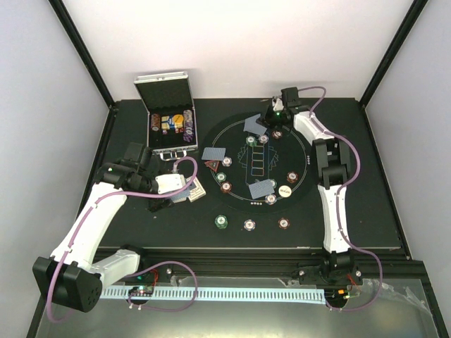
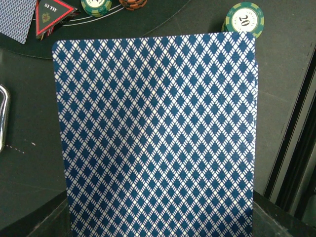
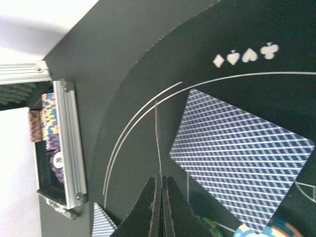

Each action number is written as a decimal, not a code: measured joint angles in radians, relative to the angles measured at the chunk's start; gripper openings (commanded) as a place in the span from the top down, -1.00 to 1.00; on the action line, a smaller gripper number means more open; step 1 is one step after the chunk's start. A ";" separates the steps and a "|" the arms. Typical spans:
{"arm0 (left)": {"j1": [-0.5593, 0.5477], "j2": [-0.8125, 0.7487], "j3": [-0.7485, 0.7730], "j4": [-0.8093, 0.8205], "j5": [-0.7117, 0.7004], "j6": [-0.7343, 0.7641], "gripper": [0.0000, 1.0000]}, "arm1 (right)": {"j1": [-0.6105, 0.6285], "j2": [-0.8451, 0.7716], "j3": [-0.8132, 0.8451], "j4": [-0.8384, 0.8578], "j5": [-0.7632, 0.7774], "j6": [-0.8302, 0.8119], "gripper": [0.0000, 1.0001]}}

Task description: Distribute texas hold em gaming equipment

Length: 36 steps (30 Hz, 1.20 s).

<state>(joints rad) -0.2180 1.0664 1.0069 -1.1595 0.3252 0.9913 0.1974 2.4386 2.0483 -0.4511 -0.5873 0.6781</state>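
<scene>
A stack of blue-backed playing cards [image 2: 155,133] fills the left wrist view, and my left gripper [image 1: 184,191] is shut on it left of the round mat [image 1: 232,137]; its fingers show at either side of the cards. My right gripper [image 3: 161,180] is shut on a single card [image 3: 157,138], seen edge-on, over the mat's far side. Beside it a card [image 3: 242,158] lies face down. More cards [image 1: 215,153] [image 1: 261,189], a red triangle token [image 1: 211,166], a white button [image 1: 285,190] and several chips lie on the mat. Green [image 1: 223,222], white [image 1: 249,225] and brown-red [image 1: 283,223] chips lie in front of the mat.
The silver hinged case [image 1: 169,127] stands open at the back left with chips inside, and its rim [image 3: 69,143] shows in the right wrist view. A green chip [image 2: 243,19] sits just beyond the left-hand cards. The table's raised edge [image 2: 291,163] runs to the right.
</scene>
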 measured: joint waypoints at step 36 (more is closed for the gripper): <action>0.000 -0.015 0.000 -0.003 0.000 -0.008 0.97 | 0.446 -0.886 -1.122 0.462 -0.065 0.180 -0.79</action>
<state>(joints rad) -0.2184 1.0512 1.0065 -1.1625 0.3256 0.9833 0.6430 1.5524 0.9264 0.0105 -0.6521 0.8585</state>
